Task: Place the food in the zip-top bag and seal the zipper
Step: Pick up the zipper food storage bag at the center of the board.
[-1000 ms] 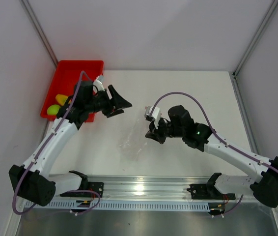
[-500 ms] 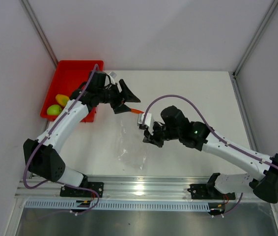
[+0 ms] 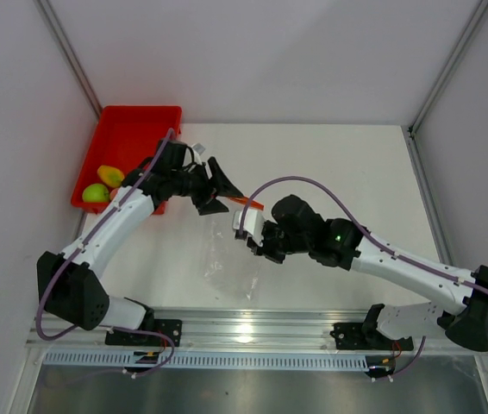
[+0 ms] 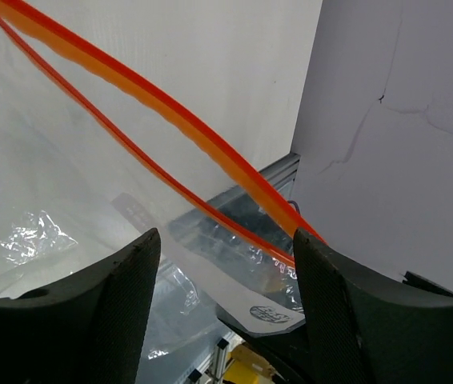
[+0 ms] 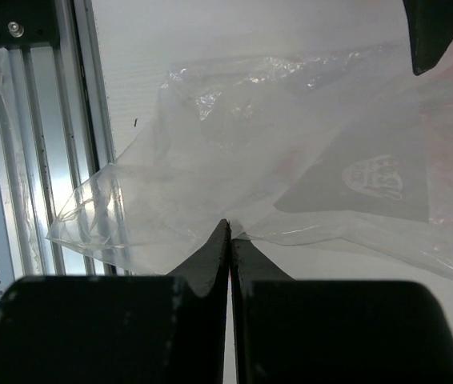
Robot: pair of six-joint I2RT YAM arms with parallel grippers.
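**Fingers at the bag mouth: right pair pinched on film, left pair spread wide**

Your right fingers (image 5: 201, 268) are pressed flat together with no gap. The clear film of the zip-top bag (image 5: 234, 136) gathers into creases right at their tips, so I judge they have a fold of it pinched. Your left fingers (image 4: 90, 304) stand wide apart and grip nothing. Just beyond them the zipper (image 4: 170, 112) shows as two orange-red strips that meet at the far upper-left end and spread apart in the middle. That means the mouth is parted at least a little.

From above, the zipper (image 3: 246, 202) sits raised between your two arms, and the rest of the bag (image 3: 231, 263) trails down onto the bench (image 3: 330, 164) toward the near rail. The food is not in it. A green fruit (image 3: 95, 192) and a yellow-orange fruit (image 3: 109, 175) lie in the red tray (image 3: 136, 129) at the far left, well apart from the bag. I cannot see the third fruit.

Expect the film to be very light, limp and slippery. It will likely not stay open unaided, and a pinch on loose film can slide. The zipper strip looks like the only stiff part, so take one lip just under it, not both lips together. The fruits are smooth and round and may roll or squirt out, so close across their middle.
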